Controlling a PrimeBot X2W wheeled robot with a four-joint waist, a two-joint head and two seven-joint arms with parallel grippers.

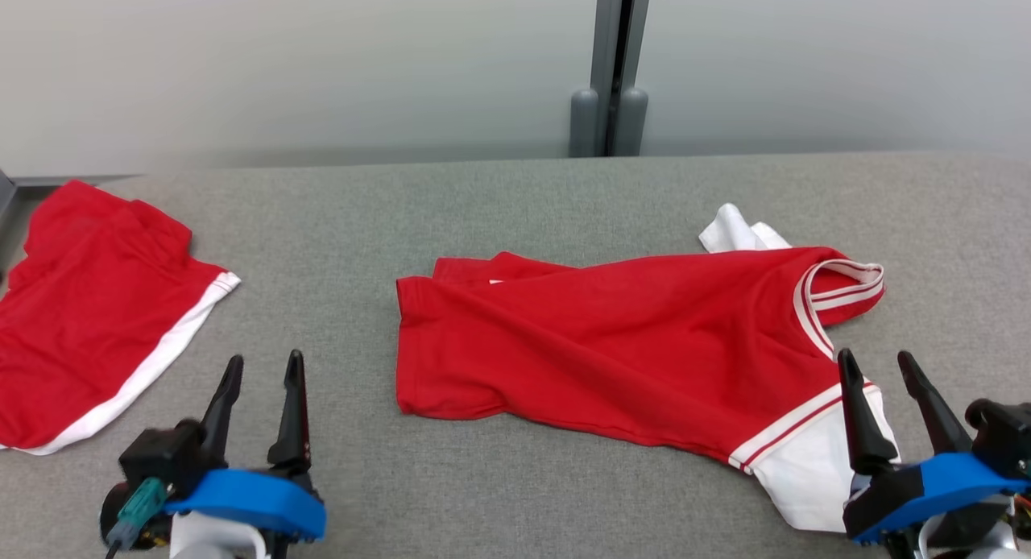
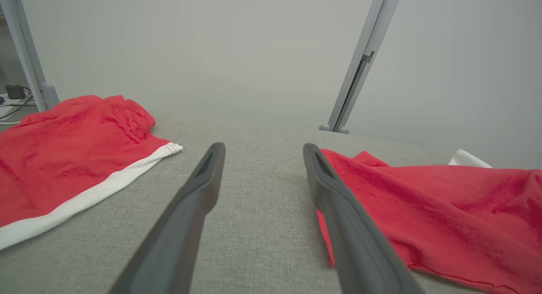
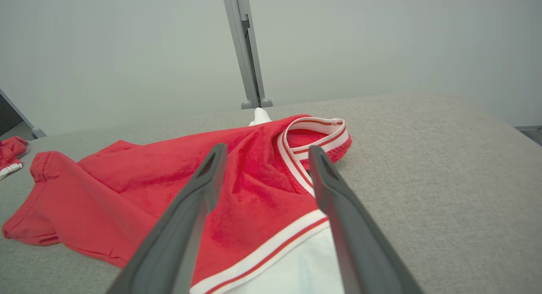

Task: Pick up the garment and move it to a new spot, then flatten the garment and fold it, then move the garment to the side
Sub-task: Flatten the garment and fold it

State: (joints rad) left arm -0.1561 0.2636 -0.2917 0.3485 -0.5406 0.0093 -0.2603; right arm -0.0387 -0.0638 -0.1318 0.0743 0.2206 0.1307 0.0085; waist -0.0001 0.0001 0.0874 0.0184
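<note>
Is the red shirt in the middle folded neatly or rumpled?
Rumpled: the shirt lies twisted and creased on the table, not flat, with a white sleeve poking out behind.

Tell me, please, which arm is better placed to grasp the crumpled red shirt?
Likely the right: right fingers stand open over the red shirt's white sleeve; left fingers hover over bare grey table.

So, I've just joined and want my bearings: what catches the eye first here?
A crumpled red shirt sprawls across the middle of the grey table. A second red garment with a white band lies at the far left. Both claws stand open at the near edge: the left claw over bare table, the right claw at the shirt's white sleeve.
</note>
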